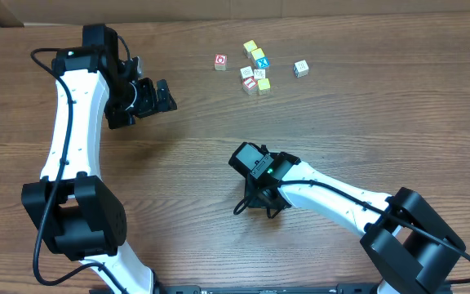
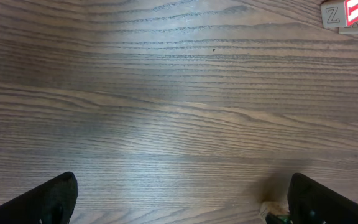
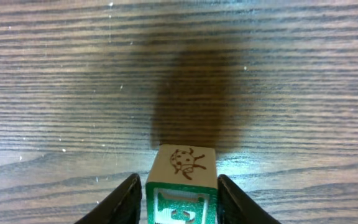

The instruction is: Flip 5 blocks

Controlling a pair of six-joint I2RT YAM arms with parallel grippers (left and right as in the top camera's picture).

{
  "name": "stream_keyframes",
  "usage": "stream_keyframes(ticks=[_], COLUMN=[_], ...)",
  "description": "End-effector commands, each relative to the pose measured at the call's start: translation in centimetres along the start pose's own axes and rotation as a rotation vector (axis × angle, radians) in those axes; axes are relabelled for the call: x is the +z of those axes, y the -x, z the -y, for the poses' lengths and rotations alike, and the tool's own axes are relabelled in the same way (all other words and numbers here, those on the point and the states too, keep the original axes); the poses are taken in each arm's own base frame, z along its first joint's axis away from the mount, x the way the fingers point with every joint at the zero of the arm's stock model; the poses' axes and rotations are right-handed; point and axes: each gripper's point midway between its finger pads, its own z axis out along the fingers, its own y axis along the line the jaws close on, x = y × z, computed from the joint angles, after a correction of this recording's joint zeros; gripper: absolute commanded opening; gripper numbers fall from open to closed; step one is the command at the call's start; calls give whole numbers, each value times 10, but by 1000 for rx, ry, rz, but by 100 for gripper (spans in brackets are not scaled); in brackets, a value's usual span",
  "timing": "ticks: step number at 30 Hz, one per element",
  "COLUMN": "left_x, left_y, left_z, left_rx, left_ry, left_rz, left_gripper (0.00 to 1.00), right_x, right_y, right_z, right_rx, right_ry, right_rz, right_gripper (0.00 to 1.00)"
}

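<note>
Right tool [image 3: 179, 188] first: its two fingers [image 3: 128, 202] are still closing on either side of the ladybug block [image 3: 182, 163], so I read it as not yet clamped on that block, near the middle of the tabletop [image 1: 365, 122]. That wood-grain tabletop fills all my views. Left tool [image 2: 182, 199] hangs over bare wood on the left arm's side, its fingers [image 2: 51, 199] spread wide apart with nothing between them. On the overhead, a loose cluster of blocks [image 1: 255, 69] lies at the far edge, well apart from both tools. A red-printed block [image 1: 220, 62] sits just beside it toward the left arm. A lone block [image 1: 301, 69] sits near it toward the right arm. The block between the right tool's fingers shows a ladybug drawing on one face and green print on the adjoining face. I cannot tell whether it touches the wood.
</note>
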Motion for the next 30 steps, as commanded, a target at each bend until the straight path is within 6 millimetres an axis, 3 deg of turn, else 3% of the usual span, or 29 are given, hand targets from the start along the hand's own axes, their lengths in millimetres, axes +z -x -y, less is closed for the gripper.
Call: stream_keyframes(ticks=[1, 8, 18, 30], left_x=[-7, -7, -7, -7], left_y=[6, 6, 6, 6], left_z=[3, 3, 3, 3], left_rx=[-3, -3, -3, -3], left_ry=[-6, -6, -5, -6], left_rz=[27, 27, 26, 27], left_gripper=[100, 100, 100, 100], right_x=[-1, -1, -6, -8], right_y=[4, 13, 43, 63], right_z=[2, 3, 3, 5], right_rx=[4, 5, 6, -9], right_ry=[-8, -20, -48, -22], right_rz=[21, 70, 224, 258], right_gripper=[34, 33, 29, 28])
